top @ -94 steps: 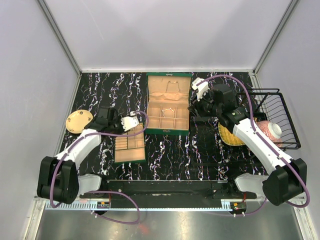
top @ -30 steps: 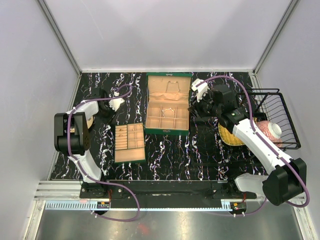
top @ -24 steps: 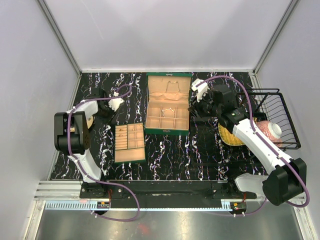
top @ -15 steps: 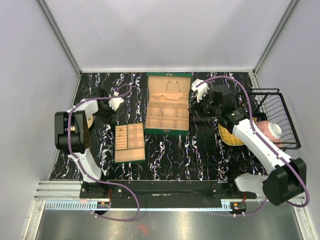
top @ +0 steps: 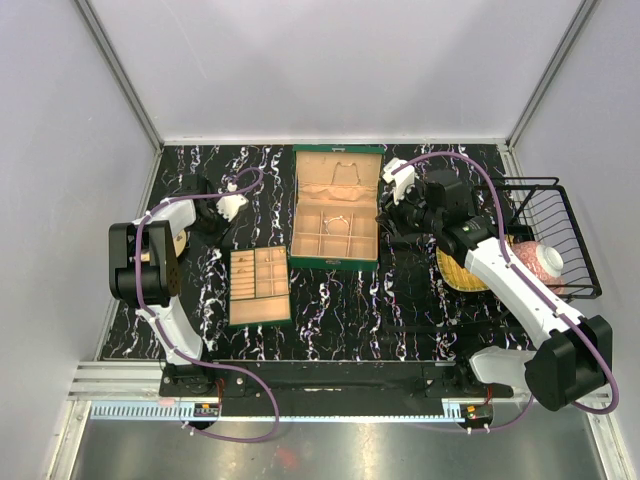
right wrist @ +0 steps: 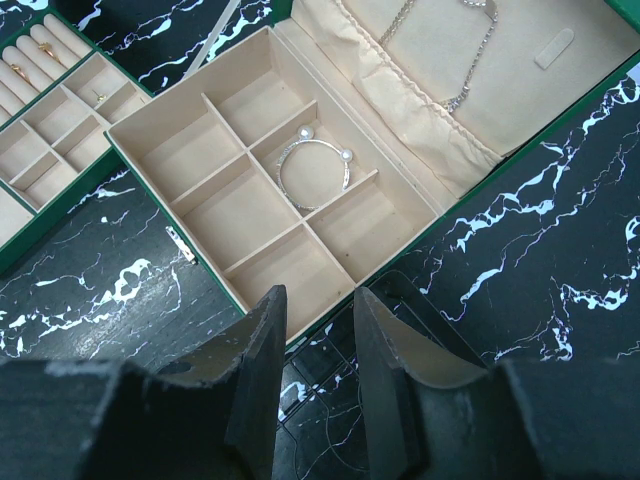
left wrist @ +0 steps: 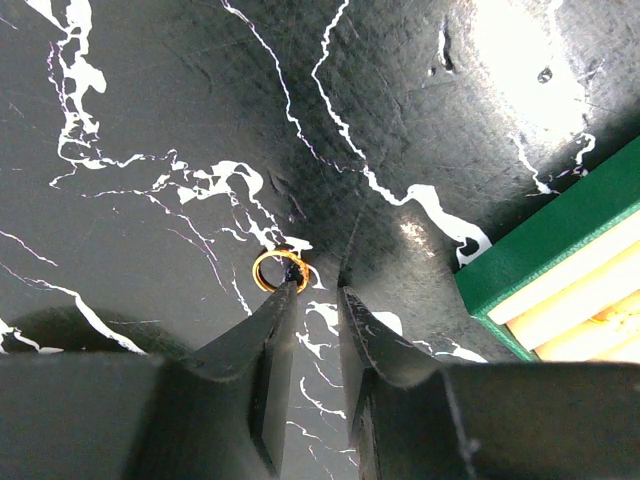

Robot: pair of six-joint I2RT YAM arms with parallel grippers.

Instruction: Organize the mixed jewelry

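A small gold ring [left wrist: 276, 271] lies on the black marble table, touching the tip of one of my left fingers [left wrist: 283, 300], just outside the gap. My left gripper [left wrist: 317, 292] is narrowly open, nothing between its fingers; it hovers at the back left [top: 208, 220]. In the open green box [top: 335, 210] a whitish bracelet [right wrist: 314, 166] rests in a middle compartment, and a thin chain [right wrist: 462, 66] hangs in the lid. My right gripper [right wrist: 320, 300] stands open and empty beside the box's right edge [top: 388, 218].
The tan compartmented tray [top: 259, 286] lies left of the box, with small rings [right wrist: 30, 55] in its slots. A yellow woven mat [top: 455, 273] sits under the right arm. A black wire basket [top: 555, 200] stands at the right edge. A green container corner [left wrist: 560, 255] lies right of the left gripper.
The left arm has swung from above the tan tray to the table's back left, and its fingers have narrowed slightly. The right arm has not moved.
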